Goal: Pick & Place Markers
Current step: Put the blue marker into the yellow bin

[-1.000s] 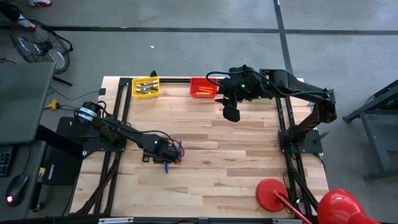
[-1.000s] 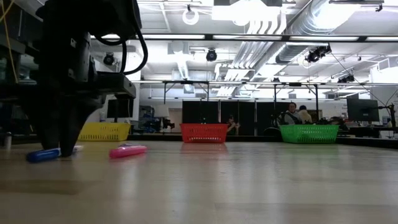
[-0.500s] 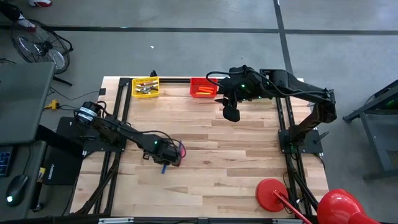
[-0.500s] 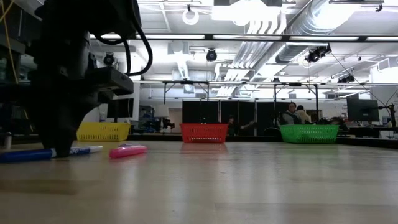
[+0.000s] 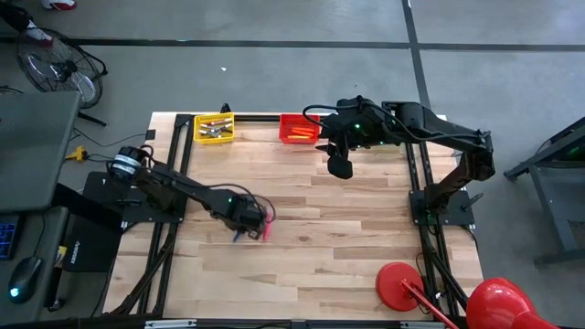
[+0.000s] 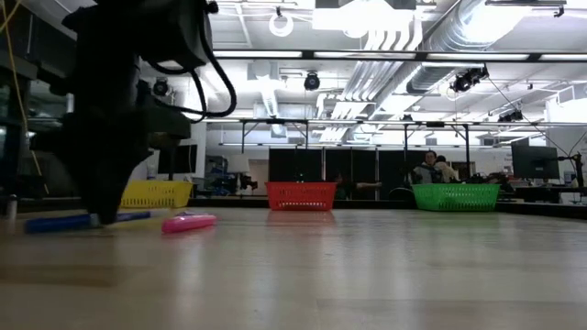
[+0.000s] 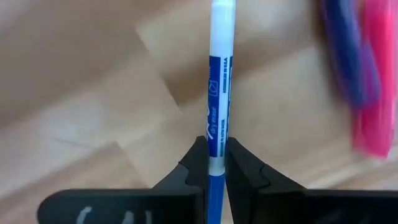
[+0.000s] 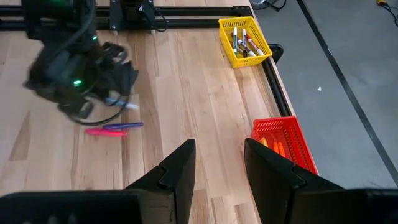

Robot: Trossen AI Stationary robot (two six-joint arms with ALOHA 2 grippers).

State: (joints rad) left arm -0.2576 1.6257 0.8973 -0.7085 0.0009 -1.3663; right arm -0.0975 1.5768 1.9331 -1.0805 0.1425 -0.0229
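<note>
On the pale wood-plank table (image 5: 366,238), lower left of centre in the high view, my left gripper (image 7: 217,163) has just closed on the thin blue-and-white marker (image 7: 219,93), so the pick looks secured; my right gripper (image 8: 219,163) waits half-open near the red mesh basket (image 5: 297,129).

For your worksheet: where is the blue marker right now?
The blue marker sits clamped in the left gripper, low over the table's left-centre, beside the pink marker.
</note>
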